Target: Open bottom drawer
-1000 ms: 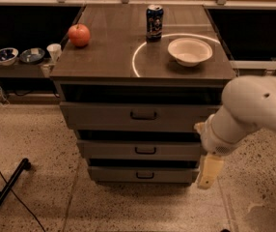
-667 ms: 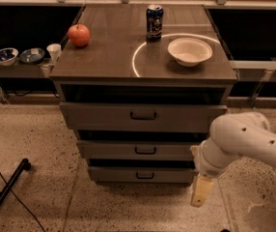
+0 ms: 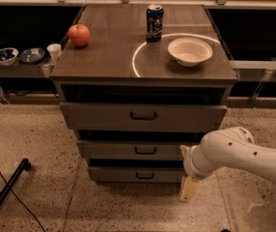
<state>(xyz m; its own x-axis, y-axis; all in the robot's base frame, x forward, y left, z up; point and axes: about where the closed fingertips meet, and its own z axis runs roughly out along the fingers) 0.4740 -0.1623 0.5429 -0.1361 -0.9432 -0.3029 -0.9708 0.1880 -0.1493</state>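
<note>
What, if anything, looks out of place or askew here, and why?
Nothing is spilled or tipped: the can, apple and bowl sit steady on the cabinet top. The one oddity is a bright ring on that top, curving partly round the bowl. The gripper hangs by the bottom drawer's right end.

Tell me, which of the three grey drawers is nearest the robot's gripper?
The bottom drawer, the lowest one. The gripper hangs beside its end, near the floor; the middle drawer and top drawer sit higher.
</note>
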